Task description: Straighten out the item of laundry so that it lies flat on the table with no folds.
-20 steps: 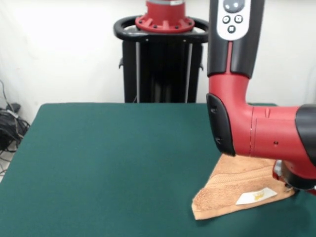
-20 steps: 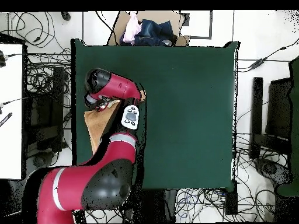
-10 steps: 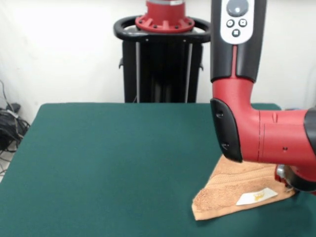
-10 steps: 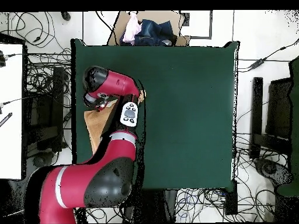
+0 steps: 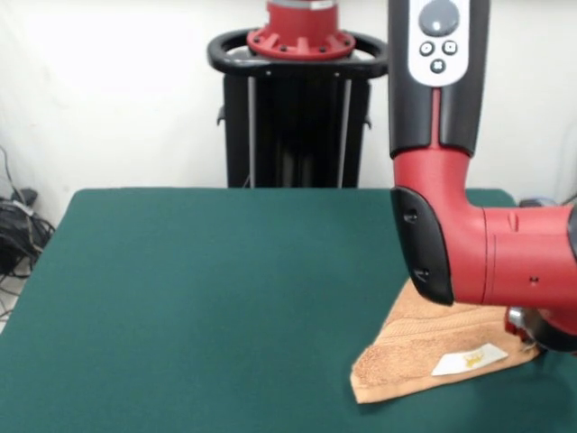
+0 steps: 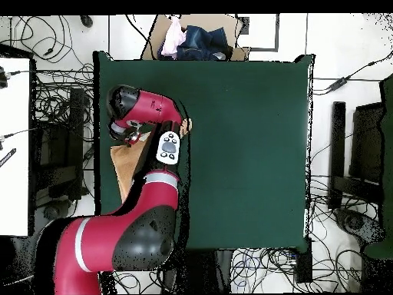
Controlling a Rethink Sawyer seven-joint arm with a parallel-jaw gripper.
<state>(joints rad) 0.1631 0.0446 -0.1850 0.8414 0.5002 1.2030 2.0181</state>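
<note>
The peach-orange towel (image 5: pixel 424 347) lies folded into a wedge at the table's near right in the front view. Its white label (image 5: pixel 469 359) faces up. The dark green table (image 5: pixel 207 298) is much wider than the towel. My red arm bends low over the towel and hides its far part. The gripper (image 5: pixel 527 327) shows only as a small metal part under the wrist, at the towel's right end. In the overhead view the towel (image 6: pixel 125 167) lies by the left edge of the table (image 6: pixel 246 138), and the gripper (image 6: pixel 133 138) is at its far end.
The black pedestal (image 5: pixel 297 99) stands behind the table. In the overhead view a cardboard box of clothes (image 6: pixel 196 38) sits past the far edge. A white desk (image 6: pixel 15 146) and several cables lie to the left.
The arm's wrist has shifted slightly to the right in the front view, toward the table's edge. The towel has not moved.
</note>
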